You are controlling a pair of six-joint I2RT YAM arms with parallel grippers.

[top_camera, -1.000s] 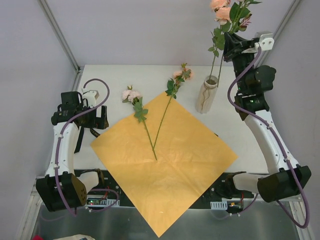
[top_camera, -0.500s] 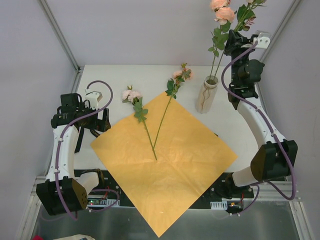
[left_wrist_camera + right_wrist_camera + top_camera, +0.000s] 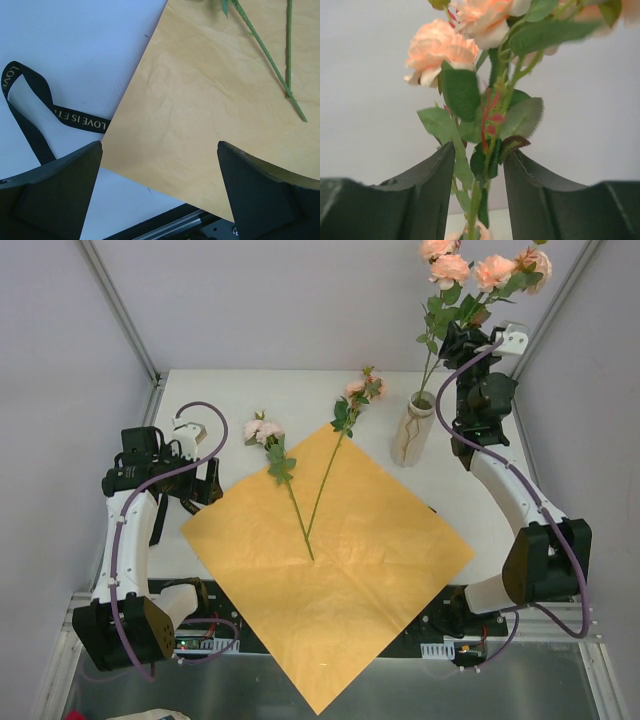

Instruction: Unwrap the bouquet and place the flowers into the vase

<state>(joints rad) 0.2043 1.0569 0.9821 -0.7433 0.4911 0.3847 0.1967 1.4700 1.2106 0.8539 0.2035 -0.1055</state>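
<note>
Releasing: right gripper (image 3: 479, 155) jaws stand slightly apart around the flowers (image 3: 450, 268), whose stems sit in the vase (image 3: 413, 430). Withdraw straight back, clear of the leaves, to avoid tipping it. Two roses (image 3: 262, 429) lie on the paper (image 3: 340, 580). Left gripper (image 3: 159, 145) jaws are wide apart.

An orange paper sheet (image 3: 330, 560) lies flat on the white table (image 3: 230, 390), its near corner overhanging the near edge. A black lettered ribbon (image 3: 75, 119) reaches its left edge.
</note>
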